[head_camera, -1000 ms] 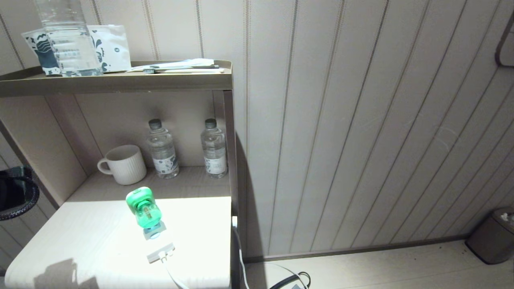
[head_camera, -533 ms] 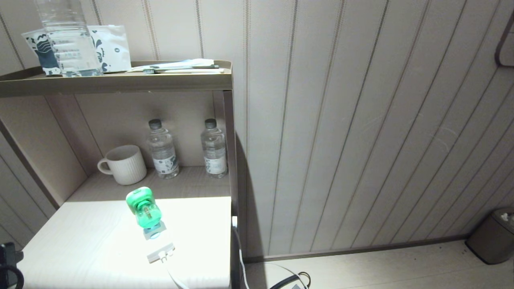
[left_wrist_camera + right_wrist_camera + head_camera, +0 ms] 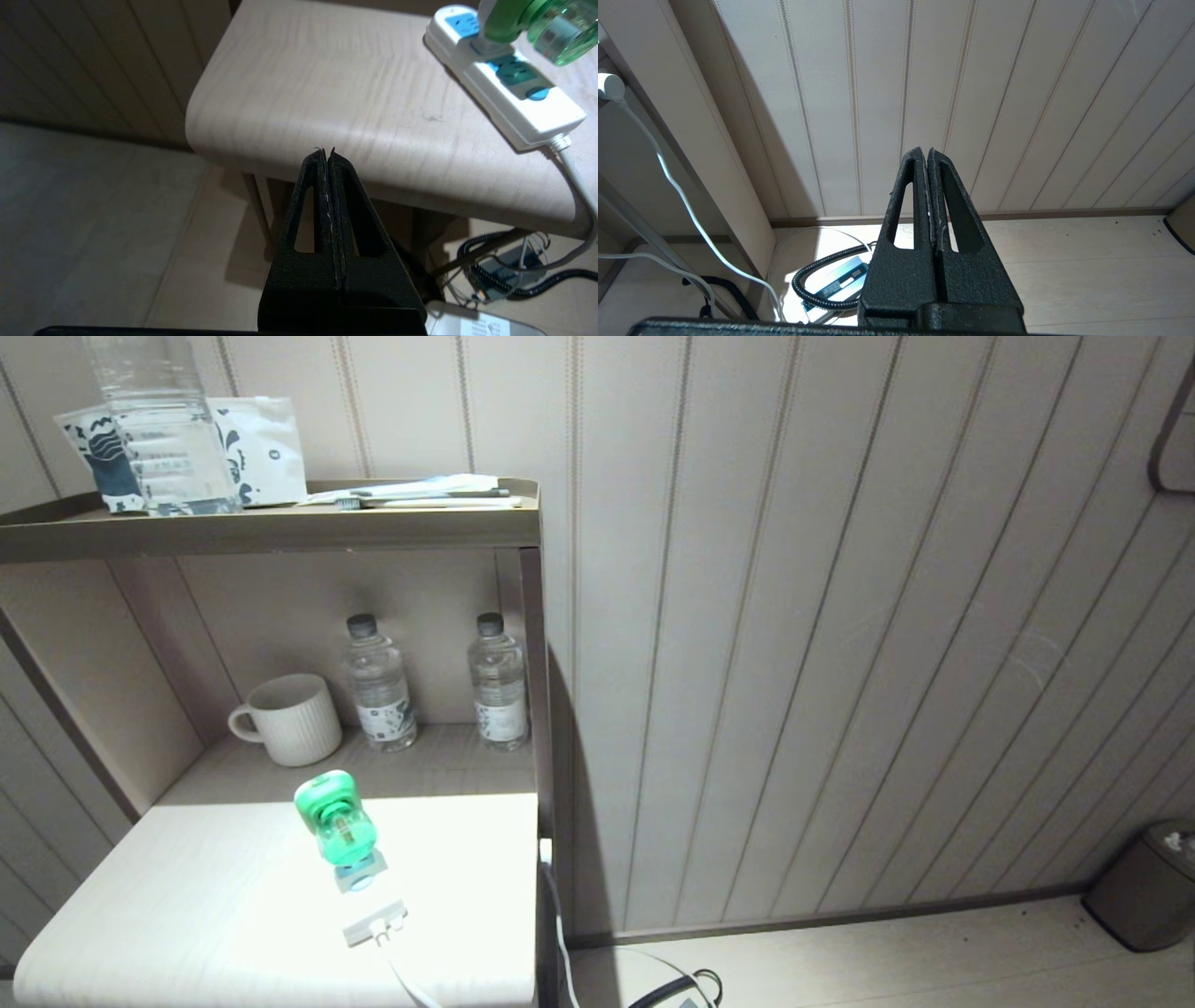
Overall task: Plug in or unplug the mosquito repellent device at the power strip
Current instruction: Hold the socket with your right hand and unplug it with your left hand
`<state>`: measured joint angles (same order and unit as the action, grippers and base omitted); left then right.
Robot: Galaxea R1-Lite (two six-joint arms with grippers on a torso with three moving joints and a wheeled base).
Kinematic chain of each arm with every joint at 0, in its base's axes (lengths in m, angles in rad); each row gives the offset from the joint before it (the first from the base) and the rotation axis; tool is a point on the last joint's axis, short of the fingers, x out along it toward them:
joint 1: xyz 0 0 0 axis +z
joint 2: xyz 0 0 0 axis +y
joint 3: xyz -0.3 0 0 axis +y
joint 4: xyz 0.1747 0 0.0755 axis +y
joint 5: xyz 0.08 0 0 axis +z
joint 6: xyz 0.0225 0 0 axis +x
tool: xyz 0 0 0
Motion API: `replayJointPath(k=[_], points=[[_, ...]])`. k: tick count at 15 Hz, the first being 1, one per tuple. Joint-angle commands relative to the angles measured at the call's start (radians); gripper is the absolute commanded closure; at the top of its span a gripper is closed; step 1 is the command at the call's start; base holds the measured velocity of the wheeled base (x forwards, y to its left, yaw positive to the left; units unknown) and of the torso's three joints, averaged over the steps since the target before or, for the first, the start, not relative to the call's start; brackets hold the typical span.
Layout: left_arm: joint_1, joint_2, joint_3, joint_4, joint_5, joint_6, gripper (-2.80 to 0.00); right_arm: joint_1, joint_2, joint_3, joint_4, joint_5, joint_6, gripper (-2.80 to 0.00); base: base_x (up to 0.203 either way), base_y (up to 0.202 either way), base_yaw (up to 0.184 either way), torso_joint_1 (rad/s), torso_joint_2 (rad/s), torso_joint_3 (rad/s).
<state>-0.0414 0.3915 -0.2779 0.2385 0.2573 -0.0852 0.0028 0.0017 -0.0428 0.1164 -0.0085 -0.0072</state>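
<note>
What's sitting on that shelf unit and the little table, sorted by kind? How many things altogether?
Clear water bottles: 3
Mug: 1
Printed packets: 2
Toothbrush: 1
Mosquito repellent device: 1
Power strip: 1
Total: 9

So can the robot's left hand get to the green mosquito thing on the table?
Probably yes. The left hand is shut, low by the table's edge, and bare tabletop lies between it and the mosquito repellent device plugged into the power strip.
</note>
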Motion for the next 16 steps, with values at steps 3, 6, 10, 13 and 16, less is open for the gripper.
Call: replayJointPath(k=[3,6,10,13,16], points=[[-0.014,-0.122,0.004,-0.203,0.017,0.071,0.00,0.000,0.001,0.000,0.000,0.001,0.000,0.00,0.000,0.000,0.000,0.000,0.00,0.000],[-0.049,-0.118,-0.003,-0.287,0.132,0.128,0.00,0.000,0.001,0.000,0.000,0.001,0.000,0.00,0.000,0.000,0.000,0.000,0.00,0.000],[-0.118,-0.115,0.062,-0.292,0.132,0.131,0.00,0.000,0.001,0.000,0.000,0.000,0.000,0.00,0.000,0.000,0.000,0.000,0.00,0.000],[-0.169,-0.117,0.077,-0.321,0.120,0.145,0.00,0.000,0.001,0.000,0.000,0.001,0.000,0.00,0.000,0.000,0.000,0.000,0.00,0.000],[-0.115,-0.113,0.093,-0.336,0.086,0.160,0.00,0.000,0.001,0.000,0.000,0.001,0.000,0.00,0.000,0.000,0.000,0.000,0.00,0.000]])
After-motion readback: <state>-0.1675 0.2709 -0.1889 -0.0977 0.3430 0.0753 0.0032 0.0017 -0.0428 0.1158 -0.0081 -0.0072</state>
